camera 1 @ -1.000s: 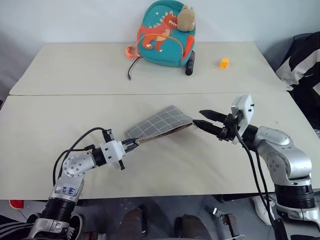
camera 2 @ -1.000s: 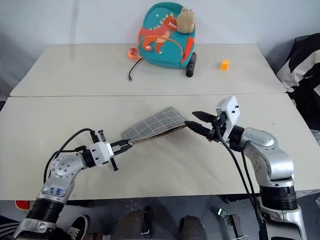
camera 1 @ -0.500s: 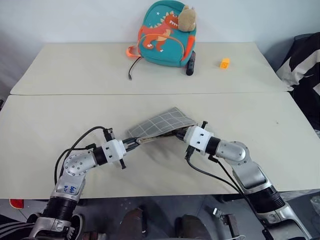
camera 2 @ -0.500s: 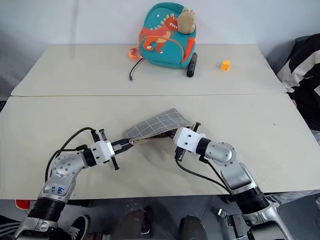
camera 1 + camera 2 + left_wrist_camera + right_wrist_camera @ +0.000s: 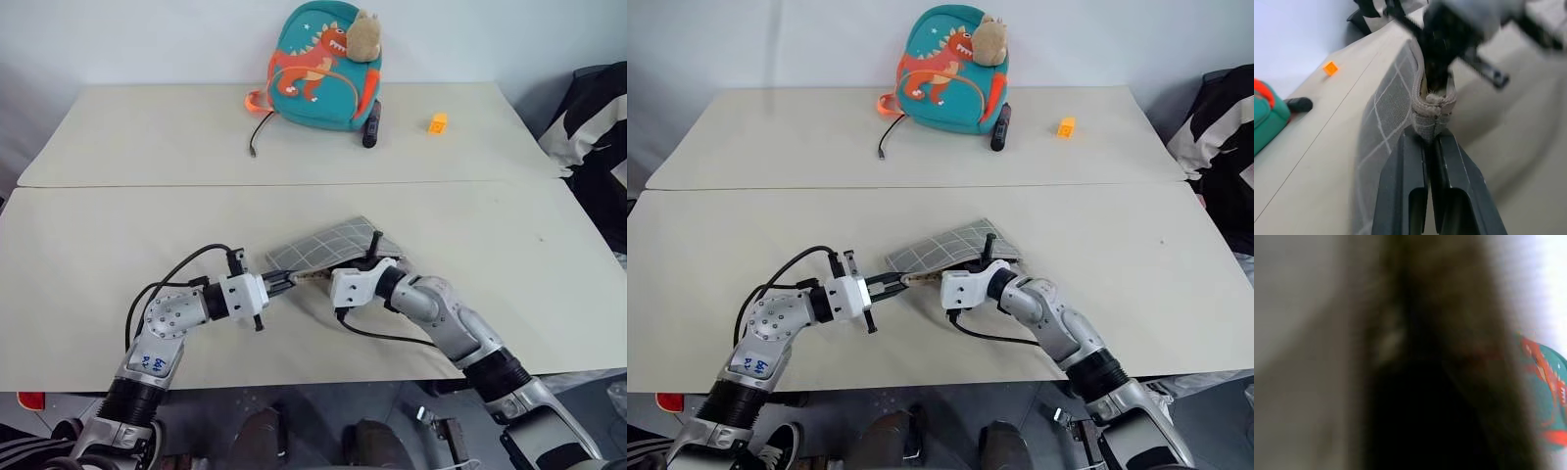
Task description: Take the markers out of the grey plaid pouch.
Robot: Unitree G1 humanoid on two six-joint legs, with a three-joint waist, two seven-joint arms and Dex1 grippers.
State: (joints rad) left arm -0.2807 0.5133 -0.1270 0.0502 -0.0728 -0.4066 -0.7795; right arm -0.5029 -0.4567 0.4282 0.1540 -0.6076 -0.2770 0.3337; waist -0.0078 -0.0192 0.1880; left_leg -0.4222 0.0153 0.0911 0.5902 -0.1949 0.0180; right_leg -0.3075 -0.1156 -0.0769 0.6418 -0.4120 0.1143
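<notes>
Left wrist view: left tool (image 5: 1431,147) pinches grey plaid pouch (image 5: 1396,93).

Both arms are built of rounded silver-grey segments with black bands at the joints, each ending in a white, boxy wrist block. The left gripper (image 5: 285,282) has two slim black fingers (image 5: 1400,196) with long slots in their flat faces; a black cable loops from its wrist block back to the forearm, and a mark of blue characters sits low on that arm. The right gripper (image 5: 328,281) sits ahead of its white block, where a short black stub sticks up and a black cable trails beneath the forearm.
</notes>
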